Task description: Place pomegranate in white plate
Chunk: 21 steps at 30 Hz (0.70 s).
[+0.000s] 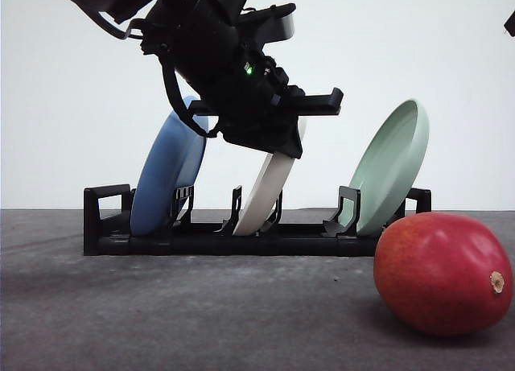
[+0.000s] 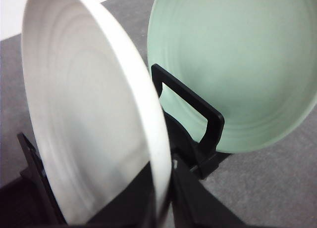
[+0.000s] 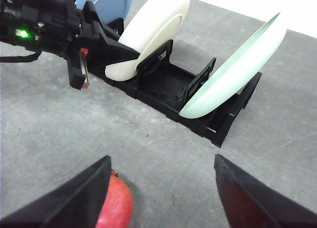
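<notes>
Left gripper [image 1: 278, 150]: closed upon white plate [image 1: 265, 190] rim, plate upright in black rack [image 1: 241, 238], presumably for extraction. Right gripper [image 3: 161, 188]: spread wide, empty; pomegranate [image 1: 442, 273] on table beside one finger.

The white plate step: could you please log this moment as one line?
left gripper: at white plate rim, grip unclear | plate: in rack | pomegranate: on table | right gripper: open, above table

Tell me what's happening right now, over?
Left gripper at white plate, still standing in rack; grip unclear. Right gripper open, empty. Pomegranate on table, untouched. Blue plate, green plate flank it.
</notes>
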Each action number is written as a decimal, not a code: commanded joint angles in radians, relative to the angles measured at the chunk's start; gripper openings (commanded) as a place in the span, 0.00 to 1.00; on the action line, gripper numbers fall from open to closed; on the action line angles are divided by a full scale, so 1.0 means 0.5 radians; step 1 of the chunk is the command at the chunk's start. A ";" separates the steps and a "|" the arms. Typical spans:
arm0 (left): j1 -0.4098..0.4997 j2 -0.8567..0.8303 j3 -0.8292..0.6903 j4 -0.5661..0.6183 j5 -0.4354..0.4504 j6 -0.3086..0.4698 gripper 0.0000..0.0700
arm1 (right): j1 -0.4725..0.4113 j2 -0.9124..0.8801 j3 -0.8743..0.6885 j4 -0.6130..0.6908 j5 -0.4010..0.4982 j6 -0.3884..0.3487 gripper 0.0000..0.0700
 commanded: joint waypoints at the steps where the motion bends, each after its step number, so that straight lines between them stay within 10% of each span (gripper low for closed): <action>1: -0.022 0.026 0.043 0.020 -0.010 -0.089 0.01 | 0.009 0.002 0.033 0.021 -0.001 -0.007 0.60; 21: -0.023 -0.368 0.045 -0.002 0.002 -0.231 0.01 | 0.009 0.002 0.033 0.021 -0.001 -0.007 0.60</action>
